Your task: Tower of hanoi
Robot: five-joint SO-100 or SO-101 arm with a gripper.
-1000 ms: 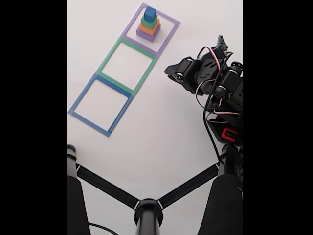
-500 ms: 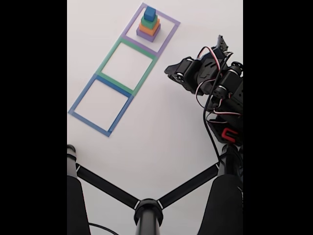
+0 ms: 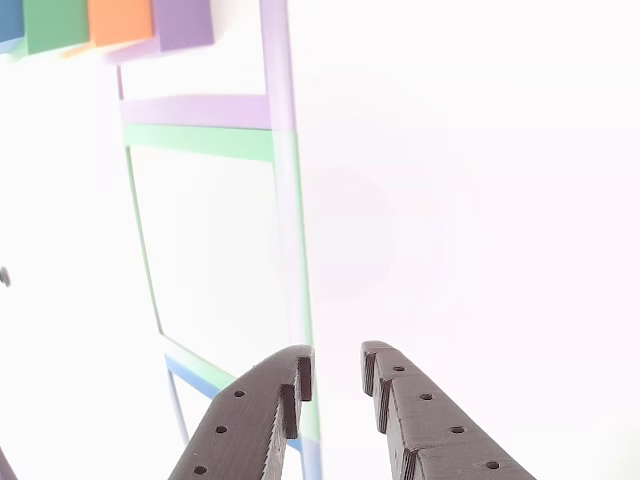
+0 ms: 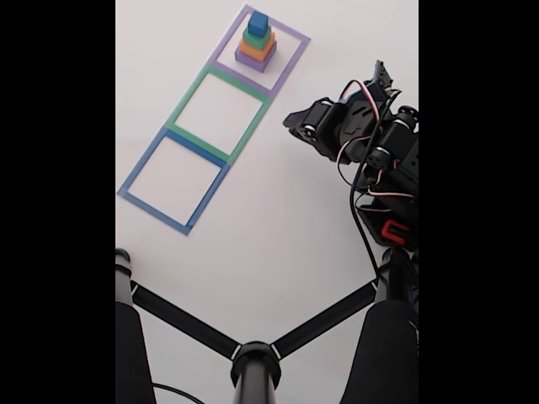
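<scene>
Nothing has moved since the earlier frames: the gripper (image 3: 336,372), empty with jaws slightly apart, sits well away from the tower of hanoi (image 4: 256,44) inside the purple outline (image 4: 290,57), whose small blue block (image 4: 258,23), probably light and stiff, suits a side pinch.

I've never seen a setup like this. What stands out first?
A small stack of coloured blocks, blue on top, sits inside the purple outline at the fixed view's top. Green and blue outlines lie empty below it. The black arm waits at right, jaws slightly apart.
</scene>
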